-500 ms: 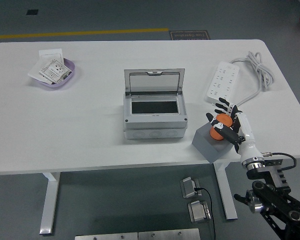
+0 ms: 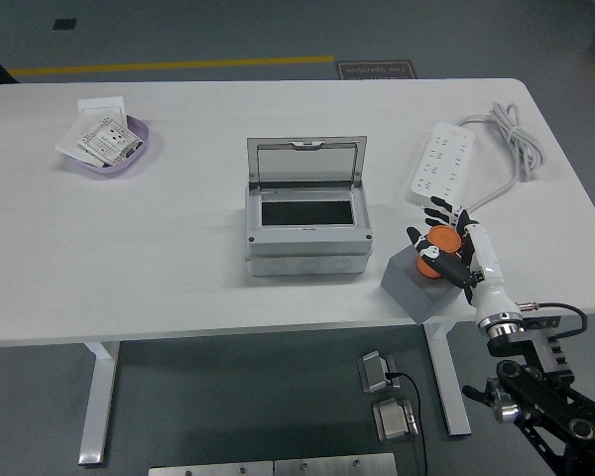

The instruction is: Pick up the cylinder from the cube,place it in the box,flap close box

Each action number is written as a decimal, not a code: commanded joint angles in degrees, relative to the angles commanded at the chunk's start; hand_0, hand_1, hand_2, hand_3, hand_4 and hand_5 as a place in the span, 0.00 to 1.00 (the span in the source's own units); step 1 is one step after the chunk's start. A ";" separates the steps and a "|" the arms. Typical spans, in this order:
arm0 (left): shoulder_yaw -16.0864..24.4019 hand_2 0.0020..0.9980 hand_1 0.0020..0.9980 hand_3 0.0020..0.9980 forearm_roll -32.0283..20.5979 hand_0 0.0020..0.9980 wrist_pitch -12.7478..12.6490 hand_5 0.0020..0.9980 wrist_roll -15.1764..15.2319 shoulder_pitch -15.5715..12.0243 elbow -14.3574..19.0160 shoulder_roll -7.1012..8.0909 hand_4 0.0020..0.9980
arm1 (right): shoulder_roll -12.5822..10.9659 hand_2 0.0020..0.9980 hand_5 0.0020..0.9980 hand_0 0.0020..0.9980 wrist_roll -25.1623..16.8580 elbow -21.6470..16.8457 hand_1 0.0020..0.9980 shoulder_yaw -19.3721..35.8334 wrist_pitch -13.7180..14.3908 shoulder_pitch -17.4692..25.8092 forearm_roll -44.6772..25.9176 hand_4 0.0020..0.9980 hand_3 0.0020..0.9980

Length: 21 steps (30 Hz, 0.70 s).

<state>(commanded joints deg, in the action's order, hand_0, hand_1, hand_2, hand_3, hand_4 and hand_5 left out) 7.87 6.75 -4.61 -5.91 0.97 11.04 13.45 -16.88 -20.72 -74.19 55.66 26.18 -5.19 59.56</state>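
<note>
Step in hand: picking up, box untouched. Right hand [image 2: 446, 248] comes in from the lower right, fingers still open around the orange cylinder [image 2: 439, 241], which still rests on the grey cube [image 2: 412, 286] at the near edge. The move after the grasp calls for a carry left to the grey box [image 2: 305, 230] at mid table, lid [image 2: 305, 162] standing open. Beyond: power strip [image 2: 442, 163], purple bowl [image 2: 111, 149] far left.

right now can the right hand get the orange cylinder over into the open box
Probably yes. The right hand is still open around the orange cylinder atop the grey cube, the box has its lid up, and the table between them looks bare.
</note>
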 joint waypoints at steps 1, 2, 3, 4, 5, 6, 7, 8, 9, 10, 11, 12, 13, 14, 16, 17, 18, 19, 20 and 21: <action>0.01 0.58 0.65 0.56 0.01 0.62 -0.01 0.07 0.01 0.00 0.00 0.01 0.59 | 0.00 0.75 0.12 0.79 0.06 -0.01 0.75 -0.02 0.05 0.01 0.07 0.68 0.81; 0.00 0.58 0.65 0.56 0.02 0.62 -0.01 0.07 0.01 0.01 0.00 0.02 0.59 | 0.01 0.75 0.12 0.79 0.11 -0.03 0.75 -0.02 0.10 0.01 0.13 0.68 0.81; -0.02 0.58 0.65 0.56 0.03 0.62 -0.01 0.07 0.01 0.02 0.00 0.02 0.59 | 0.01 0.75 0.12 0.79 0.17 -0.06 0.75 -0.02 0.15 0.01 0.19 0.68 0.81; -0.01 0.58 0.65 0.56 0.05 0.62 -0.02 0.07 0.01 0.03 0.01 0.02 0.59 | 0.01 0.75 0.12 0.79 0.22 -0.09 0.75 -0.01 0.18 0.01 0.25 0.68 0.81; 0.02 0.58 0.65 0.56 0.09 0.62 -0.02 0.07 0.02 0.05 0.01 0.03 0.59 | 0.01 0.74 0.05 0.78 0.27 -0.12 0.74 -0.02 0.22 0.01 0.30 0.47 0.79; 0.00 0.58 0.65 0.56 0.08 0.62 -0.02 0.07 0.03 0.07 0.01 0.03 0.59 | 0.02 0.74 0.05 0.78 0.31 -0.14 0.74 -0.03 0.24 0.01 0.32 0.47 0.79; -0.01 0.58 0.65 0.56 0.06 0.62 -0.02 0.07 0.03 0.08 0.01 0.03 0.59 | 0.03 0.74 0.05 0.78 0.33 -0.15 0.74 -0.04 0.27 0.00 0.32 0.47 0.79; -0.02 0.58 0.65 0.56 0.05 0.62 -0.02 0.07 0.04 0.10 0.01 0.04 0.59 | 0.04 0.74 0.05 0.78 0.35 -0.16 0.74 -0.05 0.29 -0.01 0.31 0.47 0.79; -0.02 0.58 0.65 0.56 0.06 0.62 -0.02 0.07 0.04 0.10 0.02 0.04 0.59 | 0.04 0.74 0.05 0.78 0.36 -0.17 0.74 -0.06 0.31 -0.01 0.30 0.47 0.79; 0.01 0.58 0.65 0.56 0.10 0.62 -0.02 0.07 0.05 0.10 0.02 0.05 0.59 | 0.05 0.74 0.05 0.78 0.36 -0.19 0.74 -0.07 0.35 -0.02 0.27 0.47 0.79; 0.07 0.58 0.65 0.56 0.12 0.62 -0.03 0.07 0.06 0.10 0.02 0.07 0.59 | 0.06 0.74 0.05 0.79 0.37 -0.20 0.74 -0.09 0.37 -0.02 0.23 0.44 0.79; 0.11 0.58 0.65 0.56 0.13 0.62 -0.03 0.07 0.07 0.10 0.02 0.09 0.59 | 0.06 0.74 0.05 0.79 0.36 -0.20 0.74 -0.10 0.35 -0.03 0.16 0.44 0.79; 0.13 0.58 0.65 0.56 0.13 0.62 -0.03 0.07 0.07 0.09 0.02 0.10 0.59 | 0.07 0.74 0.05 0.79 0.34 -0.20 0.74 -0.12 0.33 -0.03 0.06 0.44 0.79; 0.12 0.58 0.65 0.56 0.12 0.62 -0.03 0.07 0.08 0.08 0.02 0.12 0.59 | 0.08 0.74 0.05 0.79 0.34 -0.22 0.74 -0.14 0.24 -0.02 -0.11 0.44 0.79; 0.17 0.58 0.65 0.56 0.11 0.62 -0.02 0.07 0.09 0.05 0.02 0.14 0.59 | 0.08 0.74 0.05 0.79 0.36 -0.35 0.74 -0.19 0.15 -0.02 -0.39 0.44 0.79; 0.20 0.58 0.65 0.56 0.10 0.62 -0.01 0.07 0.10 0.04 0.02 0.14 0.59 | 0.08 0.74 0.03 0.78 0.37 -0.46 0.74 -0.16 0.12 -0.02 -0.51 0.39 0.77; 0.25 0.58 0.65 0.56 0.10 0.62 -0.01 0.07 0.11 0.03 0.02 0.15 0.59 | 0.07 0.74 0.03 0.78 0.38 -0.60 0.74 -0.11 0.10 -0.02 -0.59 0.39 0.77; 0.30 0.58 0.65 0.56 0.11 0.62 -0.01 0.07 0.11 0.03 0.02 0.15 0.59 | 0.05 0.74 0.03 0.78 0.40 -0.72 0.74 -0.08 0.08 -0.02 -0.66 0.39 0.77; 0.34 0.58 0.65 0.56 0.12 0.62 0.00 0.07 0.12 0.03 0.03 0.15 0.59 | 0.04 0.74 0.03 0.78 0.41 -0.86 0.74 -0.06 0.04 -0.02 -0.72 0.39 0.77; 0.36 0.58 0.65 0.56 0.13 0.62 0.00 0.07 0.12 0.03 0.03 0.15 0.59 | 0.04 0.74 0.03 0.78 0.42 -0.97 0.74 -0.04 0.03 -0.03 -0.79 0.39 0.77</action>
<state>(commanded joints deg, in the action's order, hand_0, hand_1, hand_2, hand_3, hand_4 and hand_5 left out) 8.24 6.87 -4.61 -5.79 1.00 11.06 13.59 -16.84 -20.30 -75.15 55.62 26.21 -5.22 58.78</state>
